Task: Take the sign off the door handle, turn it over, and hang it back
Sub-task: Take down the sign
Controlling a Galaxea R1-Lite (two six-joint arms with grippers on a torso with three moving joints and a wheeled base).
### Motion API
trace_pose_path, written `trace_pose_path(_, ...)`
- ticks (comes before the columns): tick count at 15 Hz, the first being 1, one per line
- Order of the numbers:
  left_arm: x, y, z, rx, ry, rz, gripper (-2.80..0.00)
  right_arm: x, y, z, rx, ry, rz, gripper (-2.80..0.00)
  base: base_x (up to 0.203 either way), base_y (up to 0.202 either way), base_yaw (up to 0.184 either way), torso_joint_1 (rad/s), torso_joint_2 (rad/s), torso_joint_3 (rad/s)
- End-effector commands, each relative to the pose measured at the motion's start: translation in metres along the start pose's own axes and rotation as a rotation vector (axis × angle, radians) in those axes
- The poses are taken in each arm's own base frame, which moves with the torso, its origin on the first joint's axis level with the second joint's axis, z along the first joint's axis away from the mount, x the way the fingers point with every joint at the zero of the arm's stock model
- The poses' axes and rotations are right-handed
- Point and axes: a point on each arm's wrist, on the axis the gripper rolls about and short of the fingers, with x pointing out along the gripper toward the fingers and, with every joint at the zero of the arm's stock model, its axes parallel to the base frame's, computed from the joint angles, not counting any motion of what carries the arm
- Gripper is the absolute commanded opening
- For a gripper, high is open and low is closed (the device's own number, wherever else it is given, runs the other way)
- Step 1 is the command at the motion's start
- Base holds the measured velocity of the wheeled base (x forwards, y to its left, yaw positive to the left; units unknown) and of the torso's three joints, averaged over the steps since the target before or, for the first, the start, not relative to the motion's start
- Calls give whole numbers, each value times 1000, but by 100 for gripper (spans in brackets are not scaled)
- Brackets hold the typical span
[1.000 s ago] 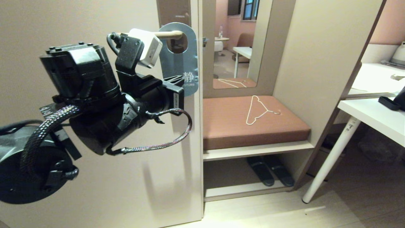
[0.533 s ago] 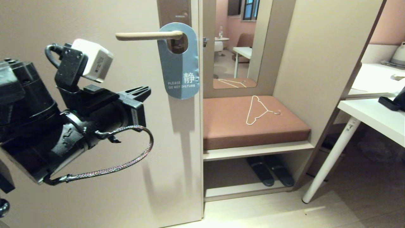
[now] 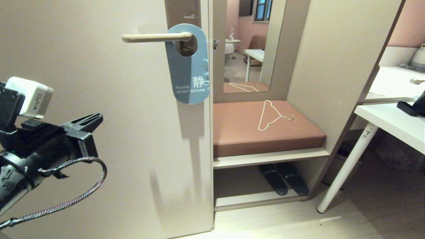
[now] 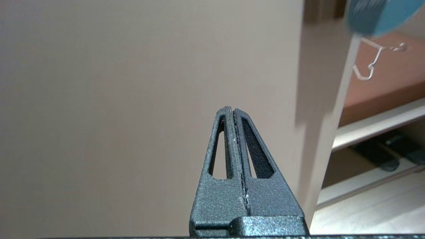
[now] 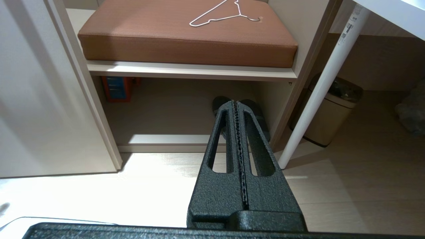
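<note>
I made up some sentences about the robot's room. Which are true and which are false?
1. The sign hangs on the door handle. True.
2. The sign shows its white face. False: the blue-grey "do not disturb" face shows.
3. The left end effector holds the sign. False: it is shut on nothing, low and away from the sign.
4. A white wire hanger lies on the brown cushion. True.
5. The right end effector is open. False: it is shut.

The left tool (image 3: 94,119) has drawn back from the sign (image 3: 190,71), down-left.
</note>
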Motion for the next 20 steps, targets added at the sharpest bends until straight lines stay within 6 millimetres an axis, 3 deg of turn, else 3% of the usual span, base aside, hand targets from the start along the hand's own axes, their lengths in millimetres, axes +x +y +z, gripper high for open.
trace_pose_path(1, -20, 5, -5, -4, -18, 16, -280, 0, 0, 0, 0, -1, 1, -280, 0, 0, 0, 0, 0, 0)
trace_pose_path(3, -31, 8, -10, -5, -19, 31, -280, 0, 0, 0, 0, 1, 0, -280, 0, 0, 0, 0, 0, 0)
trace_pose_path(9, -39, 15, -19, -22, -4, 78, -280, 0, 0, 0, 0, 1, 0, -280, 0, 0, 0, 0, 0, 0)
trace_pose_path(20, -101, 16, -73, -50, 31, 122, -280, 0, 0, 0, 0, 0, 0, -280, 0, 0, 0, 0, 0, 0)
